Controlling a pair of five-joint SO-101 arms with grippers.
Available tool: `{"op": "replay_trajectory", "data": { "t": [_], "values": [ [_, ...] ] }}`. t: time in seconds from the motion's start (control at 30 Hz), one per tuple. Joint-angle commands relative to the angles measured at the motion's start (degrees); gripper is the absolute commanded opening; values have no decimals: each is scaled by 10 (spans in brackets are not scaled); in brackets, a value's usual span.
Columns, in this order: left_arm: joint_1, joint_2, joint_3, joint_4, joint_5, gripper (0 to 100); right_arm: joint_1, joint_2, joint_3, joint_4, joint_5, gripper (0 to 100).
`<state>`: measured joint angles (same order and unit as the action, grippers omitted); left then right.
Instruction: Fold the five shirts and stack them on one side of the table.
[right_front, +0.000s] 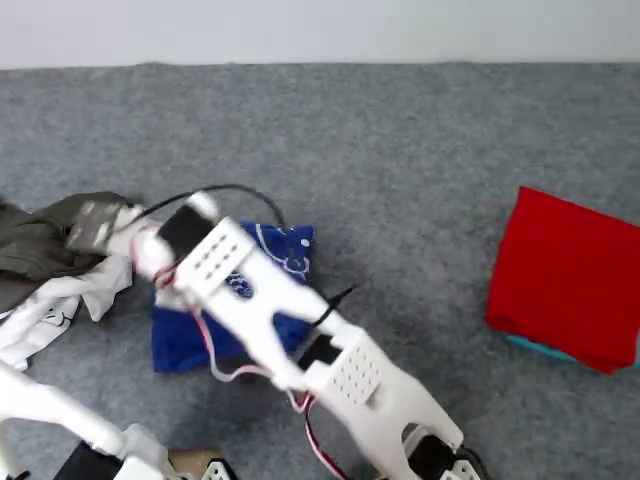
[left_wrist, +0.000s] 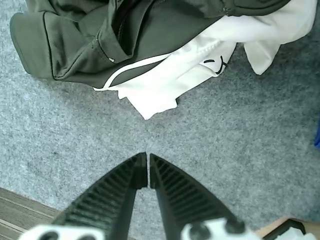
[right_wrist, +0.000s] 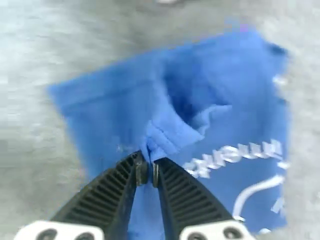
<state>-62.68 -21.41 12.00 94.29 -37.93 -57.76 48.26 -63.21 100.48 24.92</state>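
Note:
A blue shirt (right_front: 178, 340) with white print lies roughly folded left of centre on the grey table. My right arm (right_front: 260, 300) stretches over it from the front. In the right wrist view my right gripper (right_wrist: 147, 164) is shut, pinching a raised pleat of the blue shirt (right_wrist: 220, 95). A crumpled olive shirt (right_front: 40, 240) and a white shirt (right_front: 55, 300) lie in a heap at the left edge. My left gripper (left_wrist: 148, 160) hangs shut and empty over bare carpet, short of the white shirt (left_wrist: 170, 82) and olive shirt (left_wrist: 75, 45). A folded red shirt (right_front: 565, 270) rests on a teal one (right_front: 535, 348) at the right.
The table's grey carpet (right_front: 400, 150) is bare across the middle and back. A wooden front edge (left_wrist: 20, 212) runs just behind my left gripper. A black cable (right_front: 235, 190) loops over my right arm's wrist. The left arm's white link (right_front: 45, 400) sits at the front left.

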Motion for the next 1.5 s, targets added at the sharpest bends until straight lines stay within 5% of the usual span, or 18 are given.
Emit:
{"op": "replay_trajectory", "data": {
  "t": [0.0,0.1,0.33,0.57,1.2,1.47],
  "values": [
    [4,-15,-2,-12,-3,25,-44,-58,43,25,3,10],
    [4,-15,-2,-12,-3,25,-63,-71,98,25,3,43],
    [4,-15,-2,-12,-3,25,-23,-139,116,24,-46,290],
    [4,-15,-2,-12,-3,25,58,-192,136,24,-28,6],
    [5,-15,-2,-21,-3,25,111,-174,440,-16,-11,9],
    [5,-15,-2,-21,-3,25,95,-196,386,-24,-11,9]
  ]
}}
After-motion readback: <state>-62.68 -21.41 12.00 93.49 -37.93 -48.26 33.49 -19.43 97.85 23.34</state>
